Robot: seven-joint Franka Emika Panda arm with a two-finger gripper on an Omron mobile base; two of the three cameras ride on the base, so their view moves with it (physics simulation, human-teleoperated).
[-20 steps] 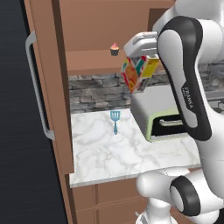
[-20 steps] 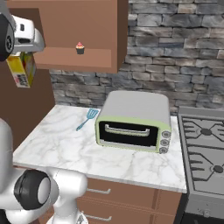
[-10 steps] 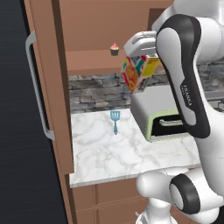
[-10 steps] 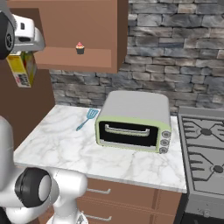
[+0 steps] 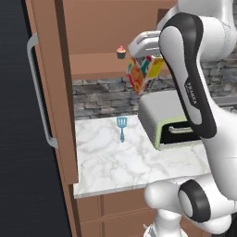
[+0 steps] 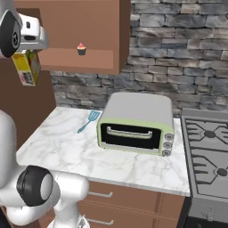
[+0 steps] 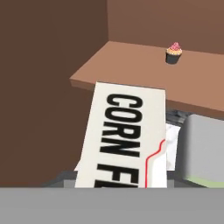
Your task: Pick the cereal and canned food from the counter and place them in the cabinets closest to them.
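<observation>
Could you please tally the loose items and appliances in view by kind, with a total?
Cereal box: 1
Cupcake: 1
Blue spatula: 1
Toaster oven: 1
Stovetop: 1
Total: 5

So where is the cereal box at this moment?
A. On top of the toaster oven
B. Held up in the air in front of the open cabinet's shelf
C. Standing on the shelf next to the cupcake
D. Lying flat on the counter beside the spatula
B: the cereal box hangs from the gripper off the counter, level with the shelf but not on it, and the cupcake sits alone.
</observation>
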